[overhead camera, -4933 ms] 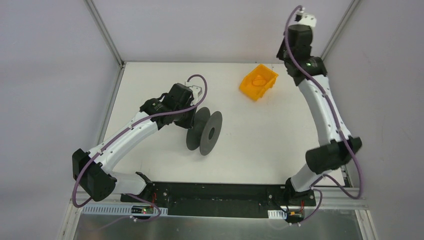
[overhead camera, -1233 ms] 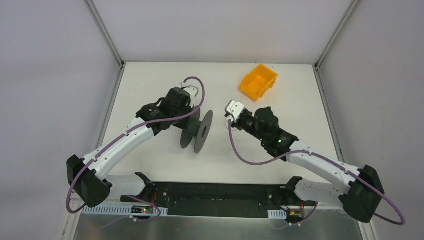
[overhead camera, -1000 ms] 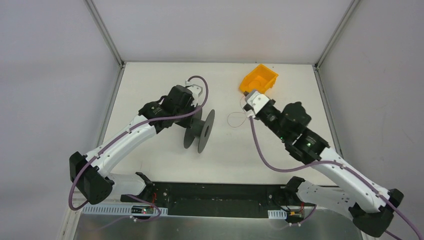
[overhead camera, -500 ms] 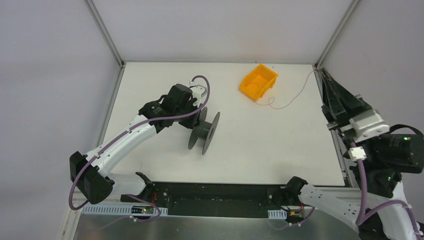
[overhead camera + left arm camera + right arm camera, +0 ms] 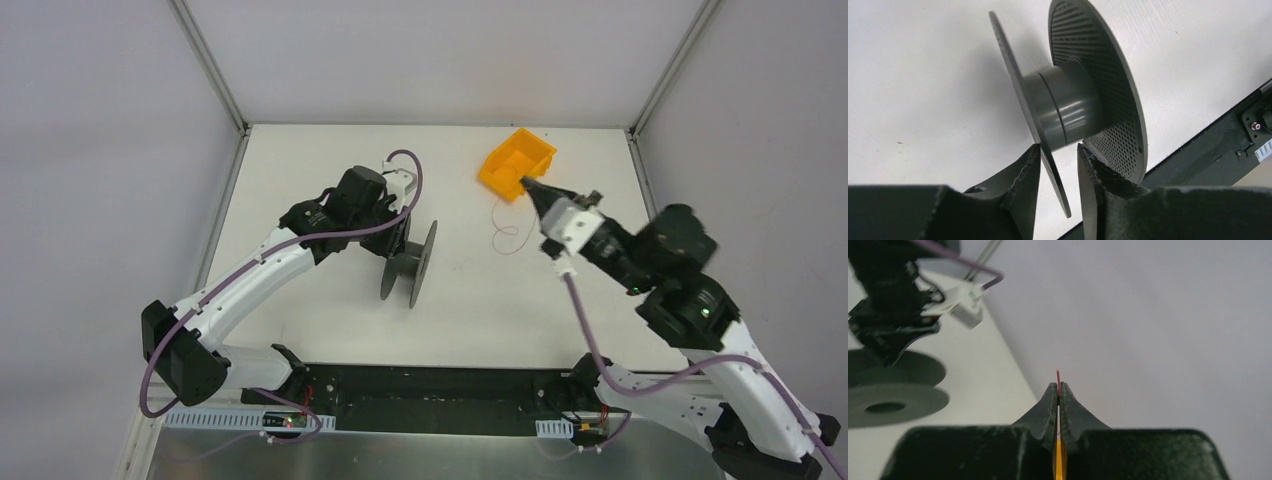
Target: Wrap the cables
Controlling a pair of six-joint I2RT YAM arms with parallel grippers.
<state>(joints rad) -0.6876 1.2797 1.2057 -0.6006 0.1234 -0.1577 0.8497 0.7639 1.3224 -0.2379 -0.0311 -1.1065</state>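
A dark grey spool (image 5: 410, 262) stands on its two flanges at mid-table; it fills the left wrist view (image 5: 1073, 107) and shows at the left of the right wrist view (image 5: 890, 390). My left gripper (image 5: 398, 232) straddles its near flange (image 5: 1048, 165), with one fingertip against the flange and the other by the hub. My right gripper (image 5: 530, 187) points at the orange bin and is shut on the thin pinkish wire. The wire's red end (image 5: 1058, 374) sticks out past the closed tips (image 5: 1058, 388). The wire (image 5: 506, 228) hangs in a loose loop onto the table.
An orange bin (image 5: 516, 163) sits at the back right, just beyond my right gripper. Metal frame posts (image 5: 210, 70) rise at the table's back corners. The black base bar (image 5: 440, 385) runs along the near edge.
My right arm swung from the table's right edge leftward to the bin, carrying the wire, which now loops below the bin instead of stretching right. The spool turned slightly.
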